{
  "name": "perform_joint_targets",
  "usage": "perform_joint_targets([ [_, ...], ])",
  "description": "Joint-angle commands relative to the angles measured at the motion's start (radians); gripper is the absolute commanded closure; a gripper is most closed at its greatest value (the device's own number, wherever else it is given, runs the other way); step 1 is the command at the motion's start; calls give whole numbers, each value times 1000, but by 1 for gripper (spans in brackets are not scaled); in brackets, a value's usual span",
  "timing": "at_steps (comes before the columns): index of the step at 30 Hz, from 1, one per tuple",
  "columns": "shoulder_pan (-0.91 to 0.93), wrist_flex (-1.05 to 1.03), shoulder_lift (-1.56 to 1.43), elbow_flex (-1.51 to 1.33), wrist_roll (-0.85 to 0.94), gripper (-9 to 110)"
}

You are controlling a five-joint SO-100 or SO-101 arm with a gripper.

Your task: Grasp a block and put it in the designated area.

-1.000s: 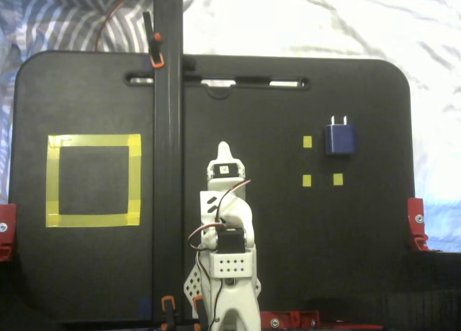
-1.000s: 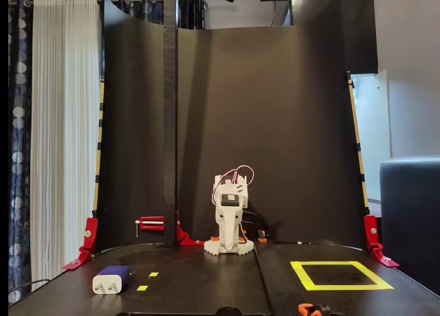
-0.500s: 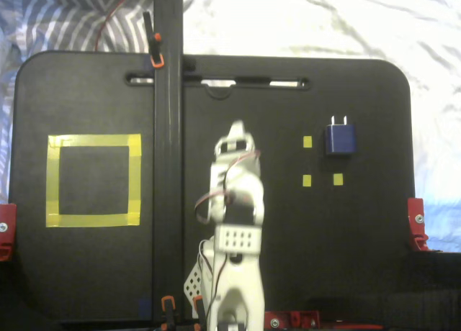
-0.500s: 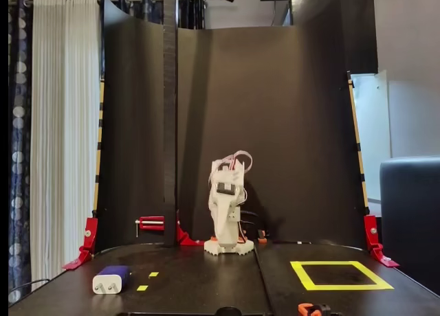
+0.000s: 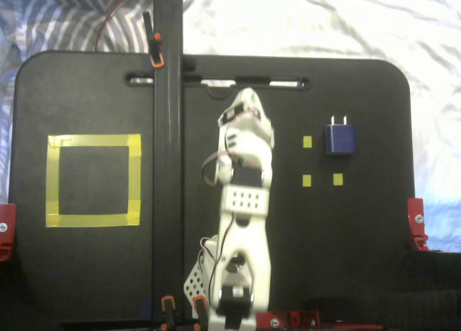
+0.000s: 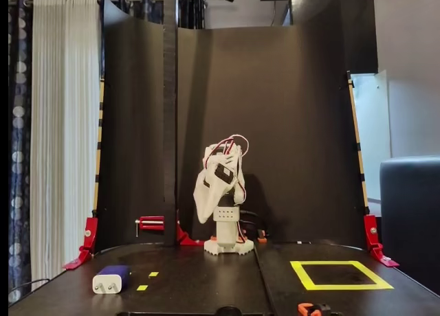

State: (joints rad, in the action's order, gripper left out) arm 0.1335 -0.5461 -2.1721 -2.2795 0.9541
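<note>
The dark navy block (image 5: 339,139) lies on the black board at the right in the overhead-like fixed view, its two silvery prongs pointing to the far edge. In the front fixed view the block (image 6: 112,279) sits at the near left. The designated area (image 5: 52,180) is a yellow tape square at the left, seen at the near right as the designated area (image 6: 340,286) from the front. My white gripper (image 5: 245,96) is raised mid-board, well left of the block, and its fingers look shut with nothing held. From the front, the gripper (image 6: 201,216) hangs tilted down-left above the arm's base.
A flat black bar lies between the arm and the yellow square, held by orange clamps (image 5: 156,59). Three small yellow markers (image 5: 307,142) lie beside the block. Red clamps (image 5: 415,223) grip the board's sides. A black backdrop (image 6: 289,123) rises behind the arm.
The arm has unfolded from its tucked pose, lifting and reaching toward the far edge of the board, leaning slightly toward the block's side. The block has not moved.
</note>
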Motion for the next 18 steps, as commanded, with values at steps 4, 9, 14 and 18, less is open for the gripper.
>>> perform_joint_targets([
  [4,26,-253,138,264,222,101],
  [9,67,-551,296,528,462,101],
  [14,135,-776,416,733,684,102],
  [18,210,-902,485,828,862,102],
])
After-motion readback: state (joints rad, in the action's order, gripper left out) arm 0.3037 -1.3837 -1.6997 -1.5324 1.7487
